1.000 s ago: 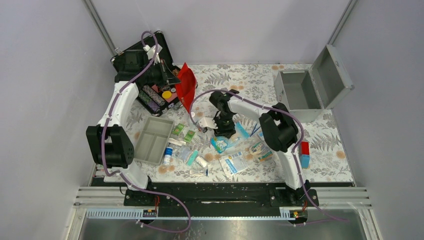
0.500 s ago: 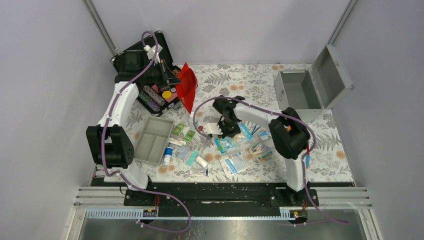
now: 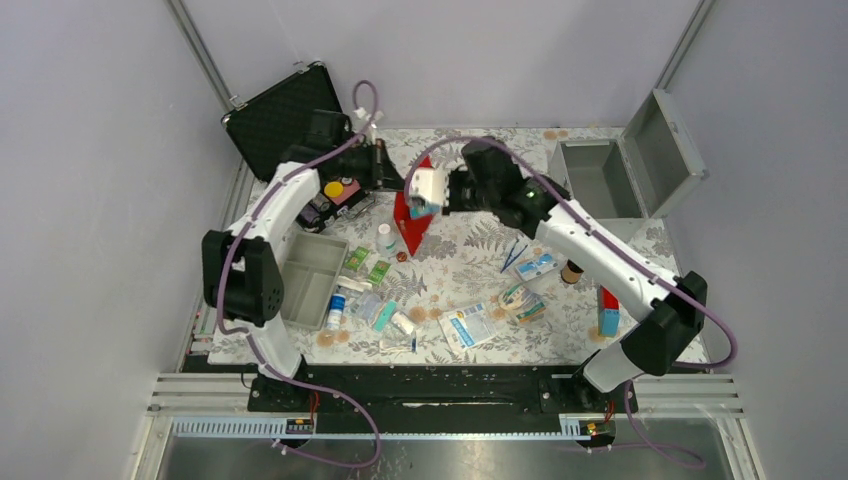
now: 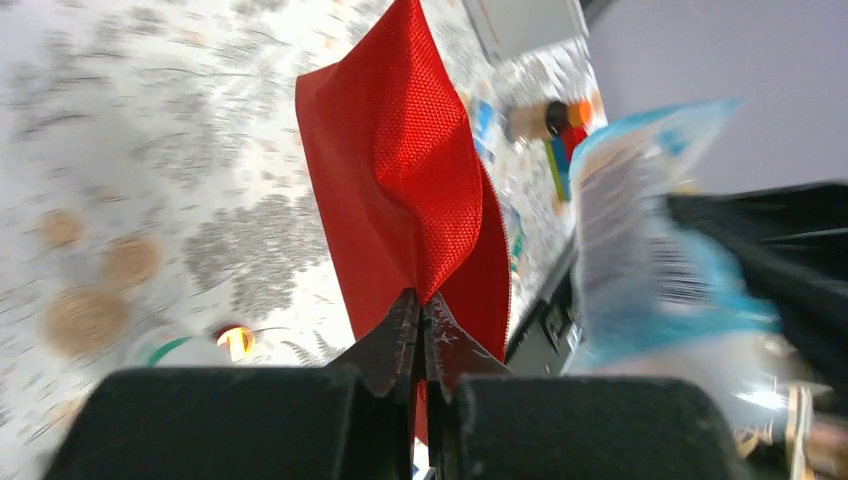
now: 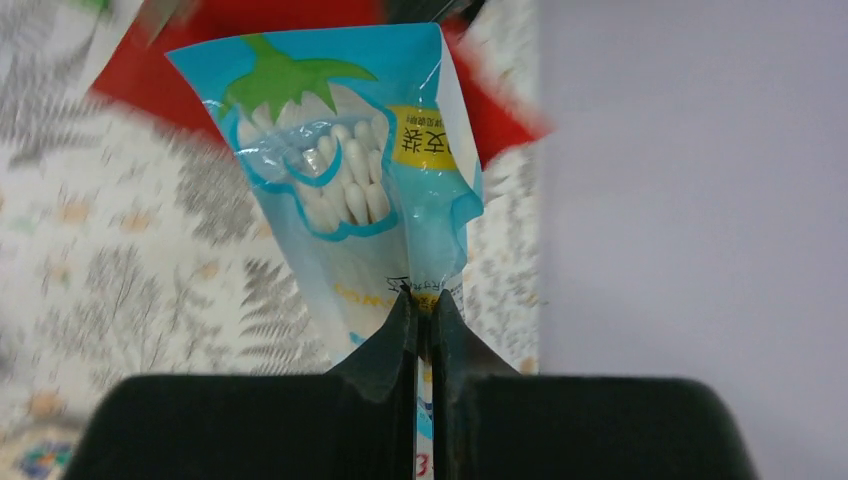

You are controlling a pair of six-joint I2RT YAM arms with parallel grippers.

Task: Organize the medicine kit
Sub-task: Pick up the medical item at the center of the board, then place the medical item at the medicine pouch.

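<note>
The medicine kit (image 3: 598, 190), a silver-grey metal box, stands open at the back right with its lid (image 3: 668, 148) raised. My left gripper (image 3: 397, 180) is shut on the top edge of the red first-aid pouch (image 3: 410, 220), which hangs over the table's back middle; in the left wrist view the gripper (image 4: 422, 305) pinches the pouch (image 4: 400, 170). My right gripper (image 3: 434, 198) is shut on a blue-and-white cotton swab packet (image 3: 421, 207), held right beside the pouch. The right wrist view shows that gripper (image 5: 422, 300) gripping the packet (image 5: 350, 180), with the pouch (image 5: 500, 115) behind it.
A black foam-lined case (image 3: 285, 118) with coloured chips (image 3: 335, 190) is at the back left. A grey tray (image 3: 310, 280) lies at the left. Several packets and small bottles (image 3: 470, 322) are scattered across the front middle. A brown bottle (image 3: 572, 272) and blue-red boxes (image 3: 608, 310) stand at the right.
My right gripper lifted the swab packet off the table and carried it up and back to the pouch. My left arm swung the red pouch to the right, away from the black case.
</note>
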